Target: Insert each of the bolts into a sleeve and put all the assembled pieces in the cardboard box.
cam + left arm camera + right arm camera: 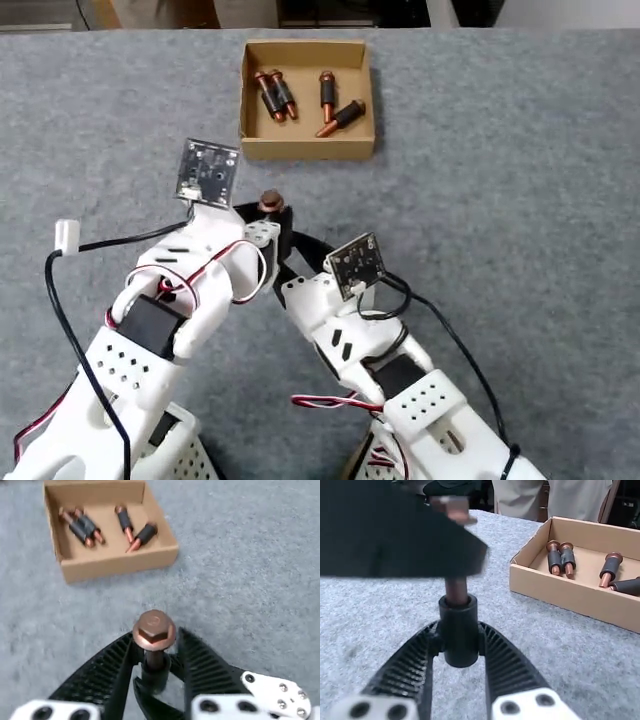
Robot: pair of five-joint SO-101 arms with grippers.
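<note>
R hand (458, 641) clamps upright sleeve (458, 616), L hand (155, 649) has released bolt (154, 629) in it.

Four assembled pieces (275, 97) in cardboard box (305, 149); bolt (270, 203) in sleeve (458, 630) before the box

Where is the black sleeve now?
The sleeve sits in the right gripper, under the bolt that the left gripper has released, near the cardboard box.
</note>
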